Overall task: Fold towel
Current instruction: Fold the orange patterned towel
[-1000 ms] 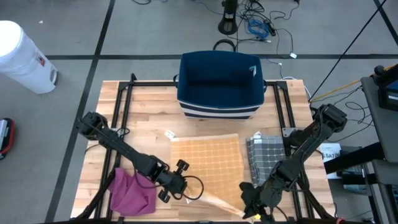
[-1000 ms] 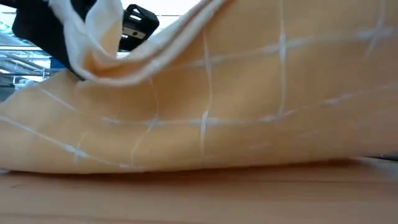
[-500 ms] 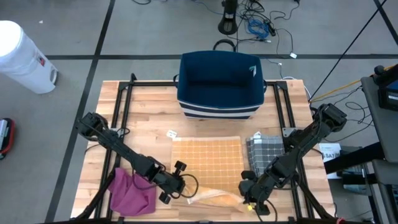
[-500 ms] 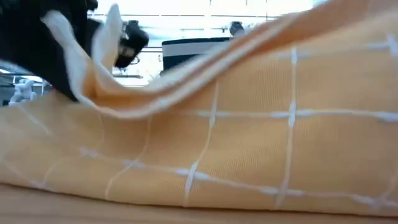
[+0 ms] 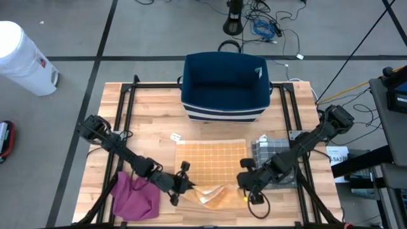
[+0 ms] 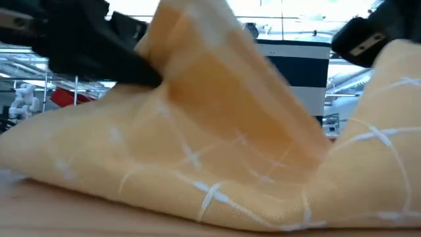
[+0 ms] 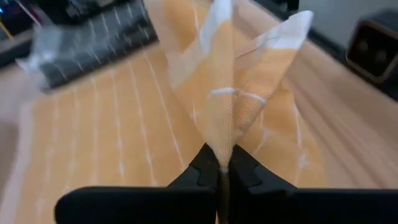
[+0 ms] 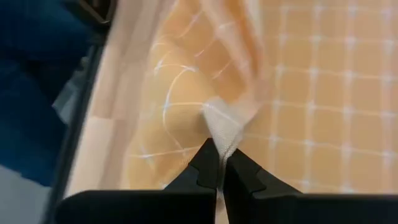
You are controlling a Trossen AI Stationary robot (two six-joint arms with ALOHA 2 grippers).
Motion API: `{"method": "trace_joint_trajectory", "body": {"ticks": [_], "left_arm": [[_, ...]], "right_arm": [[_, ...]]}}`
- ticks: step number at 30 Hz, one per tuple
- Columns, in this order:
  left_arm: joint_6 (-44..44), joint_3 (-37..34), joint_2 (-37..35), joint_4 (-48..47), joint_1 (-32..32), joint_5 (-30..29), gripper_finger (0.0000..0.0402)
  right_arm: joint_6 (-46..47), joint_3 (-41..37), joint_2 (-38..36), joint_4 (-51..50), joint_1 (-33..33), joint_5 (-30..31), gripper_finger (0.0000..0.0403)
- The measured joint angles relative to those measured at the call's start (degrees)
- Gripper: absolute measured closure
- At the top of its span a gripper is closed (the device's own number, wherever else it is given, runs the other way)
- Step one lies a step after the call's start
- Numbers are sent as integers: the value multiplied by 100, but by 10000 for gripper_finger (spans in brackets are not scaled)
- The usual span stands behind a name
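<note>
**Both tools pinch the near corners of the orange towel above the worktop's front edge**

Nearest the front edge, the orange towel (image 5: pixel 213 170) is a thin woven cloth with a pale grid of lines. Its near part is lifted and bunched into soft folds, while its far part lies flat on the middle of the worktop (image 5: pixel 152 114). The left tool (image 5: pixel 185 184) is clamped on the towel's near left corner, fingers pressed together on a peaked tuft of cloth, as its wrist view shows. The right tool (image 5: pixel 245 185) is clamped on the near right corner, with a pale hemmed tip caught between its closed fingers.

At the front left corner lies a crumpled magenta cloth (image 5: pixel 135 195), just beside the left arm. Right of the orange towel, near the right edge, sits a folded grey checked cloth (image 5: pixel 270 152), partly under the right arm. A small white tag (image 5: pixel 173 137) lies just beyond the towel's far left corner.

The worktop is pale planked wood with a black frame of rails. Bare wood lies open between the towel and the back edge, where a dark blue fabric bin (image 5: pixel 226 86) stands. Beyond are a grey floor, a white bin (image 5: pixel 22 57) and cables (image 5: pixel 264 25).
</note>
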Motion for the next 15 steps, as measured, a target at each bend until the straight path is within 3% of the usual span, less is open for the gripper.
{"method": "trace_joint_trajectory", "body": {"ticks": [5,12,15], "left_arm": [[458,-86,-7,638,122,-147,397],[-17,-94,-9,-82,239,-1695,397],[-349,-94,-9,-365,183,-2326,397]], "right_arm": [[-344,-1,-2,-46,-299,55,403],[-374,0,-4,-766,-556,266,403],[-294,-1,-4,-1058,-623,626,403]]}}
